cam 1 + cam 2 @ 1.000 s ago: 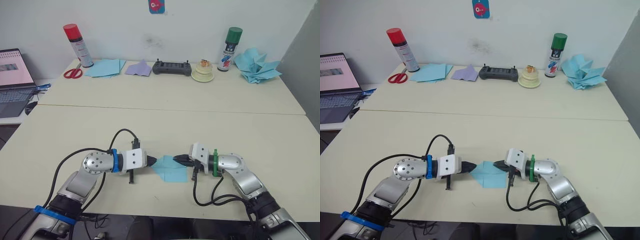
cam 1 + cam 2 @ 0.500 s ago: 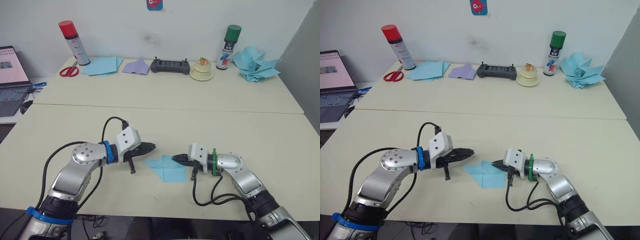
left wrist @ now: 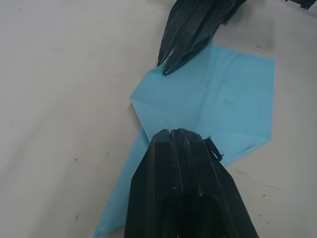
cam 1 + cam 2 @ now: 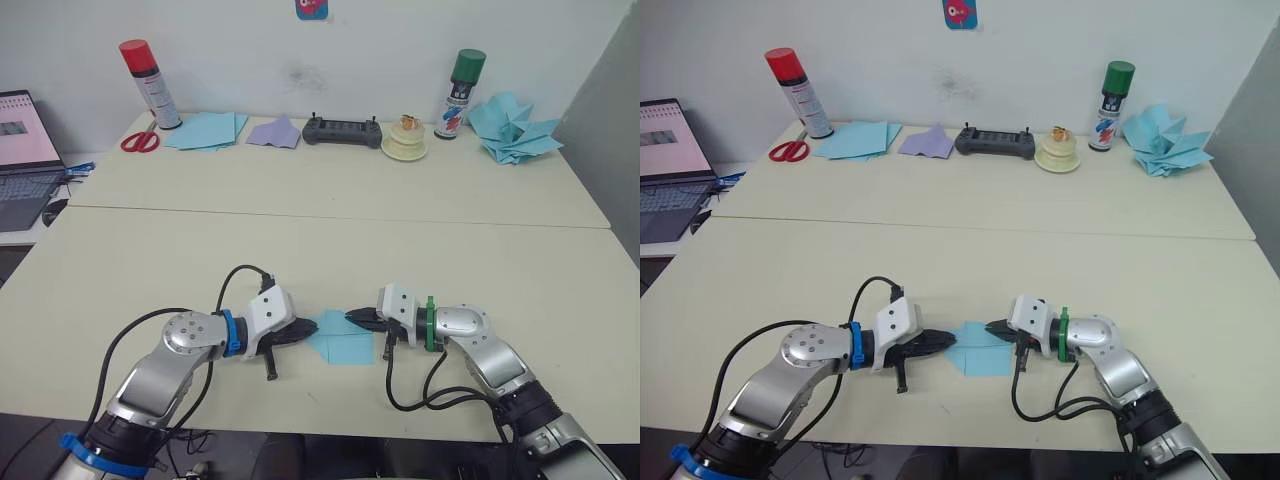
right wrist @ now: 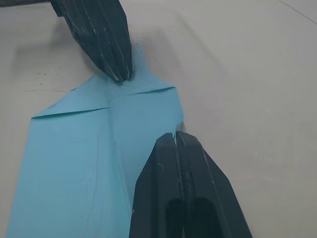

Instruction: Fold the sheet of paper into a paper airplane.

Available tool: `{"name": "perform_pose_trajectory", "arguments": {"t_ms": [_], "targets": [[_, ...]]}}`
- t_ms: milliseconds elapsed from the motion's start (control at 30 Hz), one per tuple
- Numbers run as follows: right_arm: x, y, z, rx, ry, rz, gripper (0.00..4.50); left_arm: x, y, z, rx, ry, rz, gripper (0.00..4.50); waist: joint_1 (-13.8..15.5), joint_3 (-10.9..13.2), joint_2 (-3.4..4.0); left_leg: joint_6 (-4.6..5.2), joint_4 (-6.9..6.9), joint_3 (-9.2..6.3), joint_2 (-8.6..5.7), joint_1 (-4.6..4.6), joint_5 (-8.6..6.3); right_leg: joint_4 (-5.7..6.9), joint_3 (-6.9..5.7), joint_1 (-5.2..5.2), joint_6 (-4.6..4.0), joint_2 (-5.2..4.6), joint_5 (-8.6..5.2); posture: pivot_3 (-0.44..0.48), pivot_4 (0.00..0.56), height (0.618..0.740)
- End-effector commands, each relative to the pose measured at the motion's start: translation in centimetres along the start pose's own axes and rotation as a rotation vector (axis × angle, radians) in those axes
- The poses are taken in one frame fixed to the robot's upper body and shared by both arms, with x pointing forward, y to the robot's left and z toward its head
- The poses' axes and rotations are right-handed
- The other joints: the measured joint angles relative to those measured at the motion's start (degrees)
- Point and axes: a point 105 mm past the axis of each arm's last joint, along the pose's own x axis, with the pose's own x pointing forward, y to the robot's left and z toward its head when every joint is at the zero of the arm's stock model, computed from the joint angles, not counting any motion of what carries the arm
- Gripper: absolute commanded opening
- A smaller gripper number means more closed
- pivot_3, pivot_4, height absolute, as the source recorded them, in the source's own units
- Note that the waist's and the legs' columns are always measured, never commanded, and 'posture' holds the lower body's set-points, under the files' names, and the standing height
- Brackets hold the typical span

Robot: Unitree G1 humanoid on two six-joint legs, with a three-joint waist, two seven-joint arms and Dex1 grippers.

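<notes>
**Paper sheet pinned between two closed grippers near the front table edge**

Paper comes first: one light-blue sheet of paper [image 4: 340,338], partly folded, is seen flat on the near table [image 4: 420,260], close to its front edge. In the left eye view it is flanked by the left gripper [image 4: 312,329] on one side and the right gripper [image 4: 349,316] on the other, both tips resting on it. Wide bare tabletop is left behind the sheet and to both sides; little room is left toward the front edge. On the far table are counted one red-capped spray can [image 4: 148,82], one green-capped spray can [image 4: 456,92], one pair of scissors [image 4: 139,141], one stack of blue sheets [image 4: 205,130], one lavender paper piece [image 4: 276,133], one black controller [image 4: 343,132], one small cream dish [image 4: 406,147] and one heap of blue darts [image 4: 512,130]. A laptop [image 4: 22,155] is seen at the left edge.

The right eye view repeats this layout.

In the left wrist view the left gripper's fingers are shown pressed together, tip on the sheet, with diagonal creases meeting at a point; the right gripper's tip touches the sheet's opposite edge.

In the right wrist view the right gripper's fingers are likewise closed, resting on the sheet's edge, holding it between them.
</notes>
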Motion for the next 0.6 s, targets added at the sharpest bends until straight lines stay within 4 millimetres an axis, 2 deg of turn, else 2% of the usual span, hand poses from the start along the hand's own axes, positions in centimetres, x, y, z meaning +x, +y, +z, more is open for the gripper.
{"name": "perform_pose_trajectory", "arguments": {"t_ms": [33, 300, 400, 533, 600], "targets": [[-0.8, 0.1, -0.1, 0.043, 0.011, 0.001, 0.02, 0.6, 0.1, -0.3, 0.005, 0.014, -0.005, 0.00, 0.04, 0.00, 0.00, 0.00, 0.00, -0.02, -0.01, -0.06, 0.00, -0.01, -0.02, -0.03, 0.00, 0.00, 0.00, 0.000, 0.150, 0.740], [-1.8, 0.2, 2.5, 0.145, -0.070, 0.009, 0.02, 0.8, -0.9, -1.8, -0.020, 0.057, -0.065, 0.00, 0.08, 0.01, 0.01, -0.01, 0.01, -0.07, -0.03, -0.29, -0.01, -0.13, -0.08, -0.11, 0.02, -0.04, -0.01, 0.000, 0.150, 0.740], [-2.2, -0.4, 3.3, 0.166, -0.084, -0.014, 0.65, 0.8, -0.9, -2.2, -0.013, 0.073, -0.066, 0.00, 0.05, 0.01, 0.02, -0.01, 0.01, -0.08, -0.03, -0.31, -0.01, -0.15, -0.08, -0.12, 0.03, -0.04, -0.02, 0.000, 0.150, 0.740], [-2.7, -0.5, 3.7, 0.160, -0.074, 0.002, 2.00, 1.0, -0.9, -3.0, 0.002, 0.099, -0.069, 0.00, 0.02, 0.01, 0.03, 0.00, 0.01, -0.09, -0.03, -0.29, -0.01, -0.15, -0.10, -0.12, 0.03, -0.04, -0.02, 0.000, 0.150, 0.740], [-3.0, -1.0, 3.8, 0.120, -0.069, -0.021, 2.81, 1.0, -0.9, -3.1, 0.003, 0.100, -0.068, 0.00, 0.02, 0.01, 0.03, 0.00, 0.01, -0.09, -0.03, -0.29, -0.01, -0.15, -0.10, -0.11, 0.03, -0.04, -0.02, 0.000, 0.150, 0.740]]}}
